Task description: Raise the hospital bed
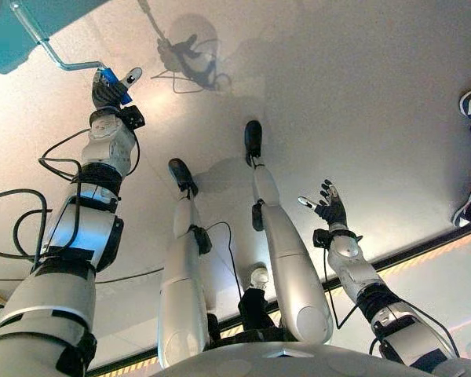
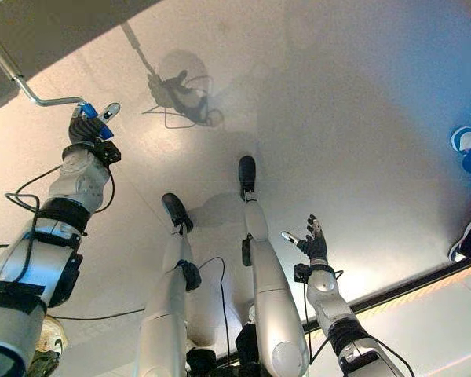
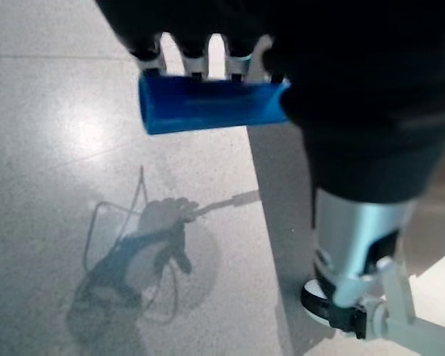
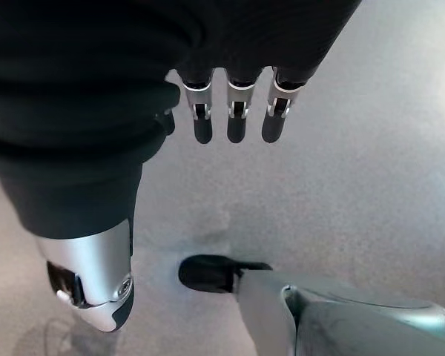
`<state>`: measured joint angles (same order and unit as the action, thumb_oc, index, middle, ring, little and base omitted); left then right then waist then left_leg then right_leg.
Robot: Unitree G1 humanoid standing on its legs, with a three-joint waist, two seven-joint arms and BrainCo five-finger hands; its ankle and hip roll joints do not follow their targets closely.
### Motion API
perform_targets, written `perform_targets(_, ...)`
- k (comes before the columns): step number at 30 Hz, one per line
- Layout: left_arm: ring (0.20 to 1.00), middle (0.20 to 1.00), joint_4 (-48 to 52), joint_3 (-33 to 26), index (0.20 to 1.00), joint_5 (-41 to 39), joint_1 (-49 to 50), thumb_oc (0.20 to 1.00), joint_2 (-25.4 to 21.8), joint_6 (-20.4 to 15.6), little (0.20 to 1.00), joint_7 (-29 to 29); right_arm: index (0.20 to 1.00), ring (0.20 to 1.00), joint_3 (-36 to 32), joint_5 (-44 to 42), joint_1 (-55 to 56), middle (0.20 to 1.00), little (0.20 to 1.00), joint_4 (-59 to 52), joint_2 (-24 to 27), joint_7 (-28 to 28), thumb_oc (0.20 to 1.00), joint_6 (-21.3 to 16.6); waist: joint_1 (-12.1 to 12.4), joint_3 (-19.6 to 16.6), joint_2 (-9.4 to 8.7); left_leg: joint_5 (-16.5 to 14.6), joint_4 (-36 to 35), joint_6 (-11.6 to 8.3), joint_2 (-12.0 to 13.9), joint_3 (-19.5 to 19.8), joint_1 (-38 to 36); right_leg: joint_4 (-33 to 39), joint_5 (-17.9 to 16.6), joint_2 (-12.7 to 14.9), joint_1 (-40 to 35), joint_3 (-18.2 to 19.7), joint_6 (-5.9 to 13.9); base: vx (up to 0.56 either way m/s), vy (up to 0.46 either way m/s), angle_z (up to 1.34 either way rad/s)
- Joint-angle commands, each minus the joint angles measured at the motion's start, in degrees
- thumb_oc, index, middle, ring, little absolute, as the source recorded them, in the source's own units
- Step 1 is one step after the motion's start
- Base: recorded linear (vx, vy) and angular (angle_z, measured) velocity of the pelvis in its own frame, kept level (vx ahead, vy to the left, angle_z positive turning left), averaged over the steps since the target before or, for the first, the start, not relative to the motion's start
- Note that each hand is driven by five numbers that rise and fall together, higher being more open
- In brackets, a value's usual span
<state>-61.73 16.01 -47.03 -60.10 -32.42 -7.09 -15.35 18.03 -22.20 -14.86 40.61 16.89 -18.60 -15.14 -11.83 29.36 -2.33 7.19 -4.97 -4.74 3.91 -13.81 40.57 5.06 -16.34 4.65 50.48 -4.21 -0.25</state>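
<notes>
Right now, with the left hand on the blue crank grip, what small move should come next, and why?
Probably start turning the crank. The left hand is already curled round the blue grip, so no regrasp looks needed. The right hand hangs open over the floor, holding nothing.

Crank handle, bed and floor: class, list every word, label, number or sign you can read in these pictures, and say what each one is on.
None can be read.
Blue grip of the crank, held in the left hand: plain, no print.
Teal bed corner: no label visible.
Floor: unmarked.
Right hand, open: no markings.
</notes>
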Motion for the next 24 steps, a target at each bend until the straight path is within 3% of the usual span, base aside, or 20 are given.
perform_targets(1, 1.000, 1.000, -1.5, 0.0, 1.000, -1.1, -2.7, 1.000, -2.3, -1.4, 1.000, -0.4, 1.000, 1.000, -0.1, -1.8, 5.3, 1.000, 1.000, -2.2, 1.1, -0.8, 1.000, -2.1, 1.2, 0.4, -2.10, -1.2, 0.0, -0.24, 1.2, 3.2, 1.6, -0.2, 2.6, 1.0, -1.6, 0.6, 9.48, 0.00, 0.000, 0.00)
perform_targets(12, 1.000, 1.000, -1.1, 1.0, 1.000, 0.7, -5.0, 1.000, -1.9, -1.9, 1.000, -1.1, 1.000, 1.000, -0.3, -2.0, 6.4, 1.000, 1.000, -4.4, 1.4, -0.6, 1.000, -3.0, 0.7, 0.4, -2.78, -1.0, 0.0, -0.27, 1.4, 3.7, 3.2, -0.2, 2.4, 1.0, -0.2, 0.2, 9.62, 0.00, 0.000, 0.00)
perform_targets(14, 0.200, 0.200, -1.0, 0.8, 0.200, 0.8, -5.0, 0.200, -1.8, -2.2, 0.200, -1.4, 1.000, 1.000, -0.2, -1.8, 6.7, 1.000, 1.000, -4.9, 1.4, -0.6, 1.000, -3.1, 0.6, 0.4, -2.81, -1.0, 0.0, -0.25, 1.4, 3.7, 3.3, -0.2, 2.4, 1.0, -0.1, 0.2, 9.60, 0.00, -0.004, 0.02)
perform_targets(24, 0.200, 0.200, -1.9, 0.8, 0.200, 1.3, -6.2, 0.200, -1.7, -2.2, 0.200, -1.5, 1.000, 1.000, -0.1, -1.5, 6.3, 1.000, 1.000, -4.4, 1.3, -0.6, 1.000, -3.2, 0.5, 0.4, -2.90, -1.1, 0.0, -0.27, 1.5, 3.8, 3.2, -0.3, 2.5, 0.8, -0.2, 0.1, 9.54, 0.00, -0.001, 0.00)
